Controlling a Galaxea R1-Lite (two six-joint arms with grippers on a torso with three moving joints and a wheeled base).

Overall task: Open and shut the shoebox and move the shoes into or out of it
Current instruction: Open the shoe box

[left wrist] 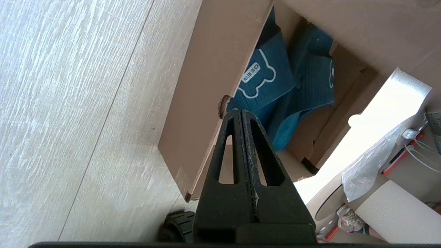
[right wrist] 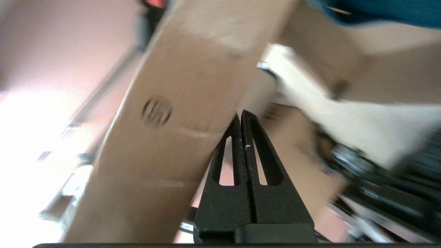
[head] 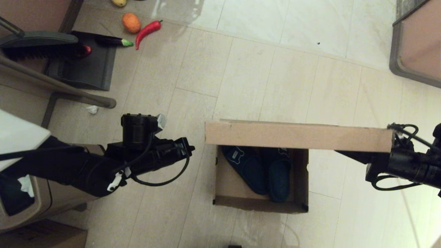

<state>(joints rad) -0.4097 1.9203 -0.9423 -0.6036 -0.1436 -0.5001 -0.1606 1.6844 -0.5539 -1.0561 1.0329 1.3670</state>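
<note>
Shoebox: I see the shoebox [head: 260, 203] on the floor [head: 241, 69], straight ahead of the base, its lid [head: 296, 137] raised on edge along the far side and overhanging well to the right.
Shoes: the shoes [head: 262, 168] lie side by side inside the box, long axes running near-to-far, straps with the white bone outline toward the lid.
Left gripper: the left gripper [left wrist: 240, 115] hangs just beside the box's left wall, pressed together and holding nothing; the shoes lie to its right, past that wall.
Right gripper: the right gripper [right wrist: 240, 115] is also pressed together, its tips at the lid's right end; I cannot tell whether they touch the cardboard.
Deciding relation: I judge the left arm nearer the shoes, the right arm nearer the lid.
Hidden: the lid covers the shoes' far ends in the head view; the right wrist view is smeared, so contact there stays unclear.
</note>
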